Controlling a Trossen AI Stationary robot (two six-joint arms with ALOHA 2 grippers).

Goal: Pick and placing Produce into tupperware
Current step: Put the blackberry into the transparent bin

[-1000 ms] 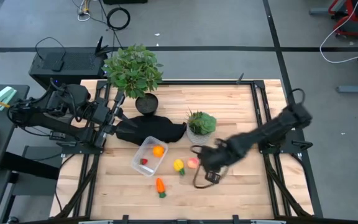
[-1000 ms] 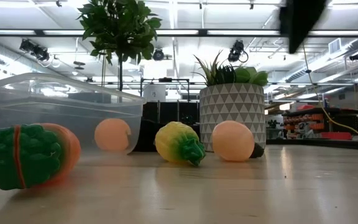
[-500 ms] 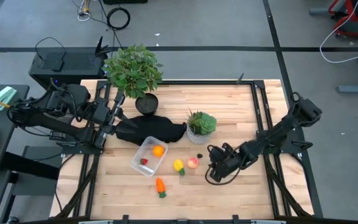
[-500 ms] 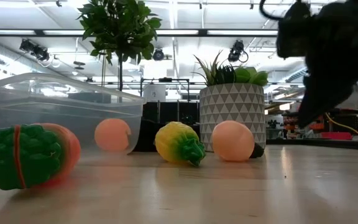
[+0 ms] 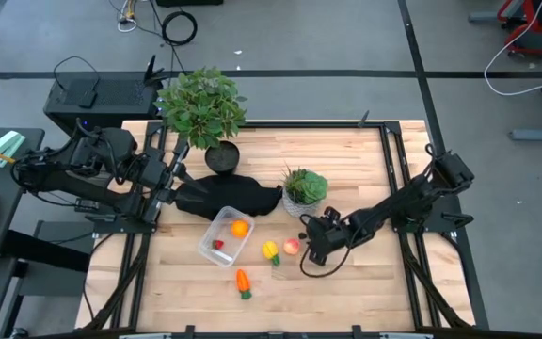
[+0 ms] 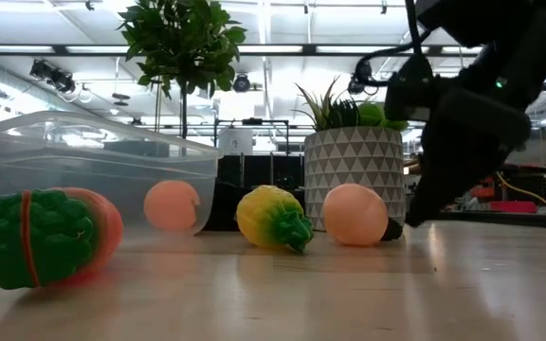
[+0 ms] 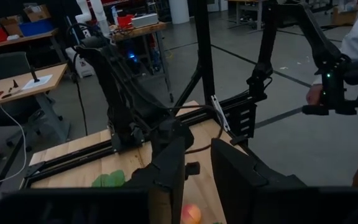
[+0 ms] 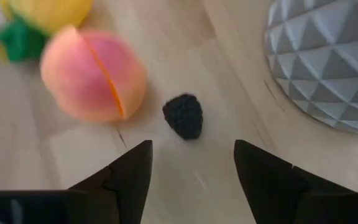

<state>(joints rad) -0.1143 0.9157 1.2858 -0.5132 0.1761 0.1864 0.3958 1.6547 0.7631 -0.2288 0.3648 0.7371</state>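
Note:
In the high view the clear tupperware (image 5: 226, 235) lies on the table and holds the round orange (image 5: 240, 227) and the tiny strawberry (image 5: 218, 245). The yellow piece (image 5: 270, 250), the pink-red fruit (image 5: 292, 247) and the carrot (image 5: 243, 282) rest on the wood. My right gripper (image 5: 307, 242) is open, low over the table just right of the pink-red fruit (image 8: 95, 74); a small black berry (image 8: 183, 116) lies just ahead of its gap (image 8: 191, 168). My left gripper (image 5: 172, 172) waits open at the table's left edge.
A white patterned pot (image 5: 304, 188) with a small plant stands just beyond the right gripper, close to one finger (image 8: 328, 56). A black cloth (image 5: 229, 196) and a tall potted plant (image 5: 203, 104) sit toward the far left. Bare wood lies near and right of the gripper.
My right gripper has come down from above toward the table top. In the last half second it has moved toward the table's left, closer to the pink-red fruit and the black berry. The produce and the tupperware have stayed in place.

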